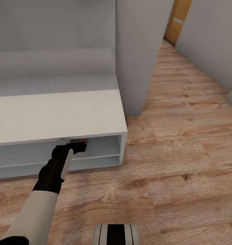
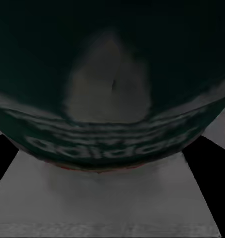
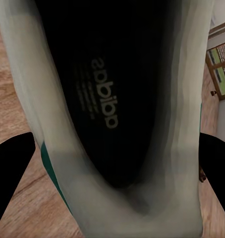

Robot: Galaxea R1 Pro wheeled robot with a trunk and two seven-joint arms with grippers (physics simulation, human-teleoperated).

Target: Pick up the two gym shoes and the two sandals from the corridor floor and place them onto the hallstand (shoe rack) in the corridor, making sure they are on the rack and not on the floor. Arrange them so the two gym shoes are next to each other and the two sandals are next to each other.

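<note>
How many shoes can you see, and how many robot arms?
Cream-white gym shoes with teal stripes: 2, one between the left gripper's fingers at the pale grey hallstand, one between the right gripper's fingers.
Black-and-beige robot arms: 1.
Total: 3.

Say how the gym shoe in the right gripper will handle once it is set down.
The gym shoe looks hollow with thin cream walls, so probably light and somewhat squashy. Its long narrow shape suggests it may tip sideways if released tilted, but it seems unlikely to roll.

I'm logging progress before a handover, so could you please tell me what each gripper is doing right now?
Left gripper: closed on a gym shoe, reaching into the hallstand.
Right gripper: closed on the other gym shoe.
</note>
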